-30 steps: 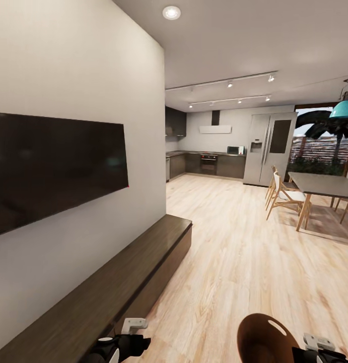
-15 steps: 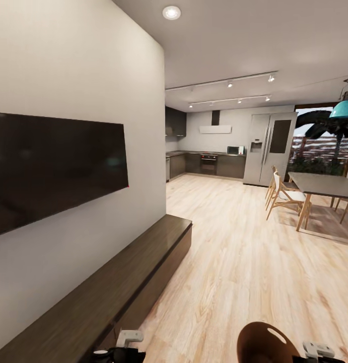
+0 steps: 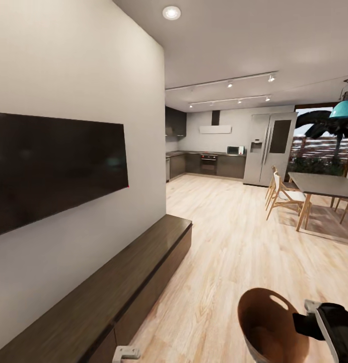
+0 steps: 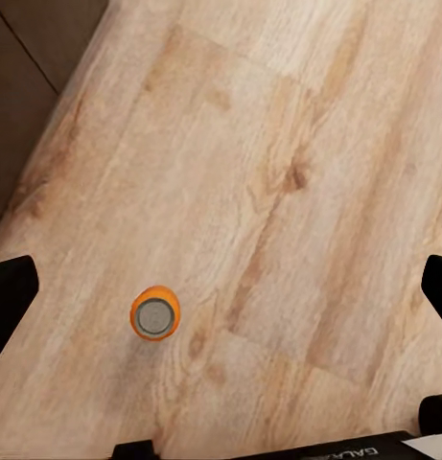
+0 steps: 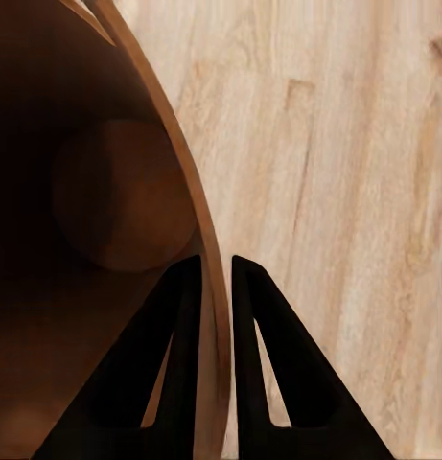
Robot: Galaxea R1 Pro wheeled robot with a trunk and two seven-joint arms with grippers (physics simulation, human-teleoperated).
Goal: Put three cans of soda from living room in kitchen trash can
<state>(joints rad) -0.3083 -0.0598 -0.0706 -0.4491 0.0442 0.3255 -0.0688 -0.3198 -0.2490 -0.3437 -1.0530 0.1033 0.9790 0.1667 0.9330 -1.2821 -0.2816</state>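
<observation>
The trash can point(image 3: 267, 327), a glossy copper-brown bin, hangs low at the right in the head view, its mouth tipped up. My right gripper point(image 3: 300, 322) is shut on its rim. In the right wrist view the two dark fingers point(image 5: 177, 326) pinch the thin wall point(image 5: 197, 211) of the trash can from inside and outside. One orange soda can point(image 4: 155, 313) with a silver top stands upright on the wood floor. My left gripper point(image 4: 222, 287) hangs well above it, open wide. The kitchen point(image 3: 209, 164) lies far ahead.
A black wall TV point(image 3: 53, 166) and a long low dark bench point(image 3: 118, 287) run along the left wall. A dining table point(image 3: 325, 184) with wooden chairs point(image 3: 284, 196) stands at the right. The silver fridge point(image 3: 269, 148) is at the far end of the wood floor point(image 3: 229, 242).
My left gripper has sunk almost out of the bottom of the head view. My right gripper has risen into view with the trash can, which now sits higher and looks larger.
</observation>
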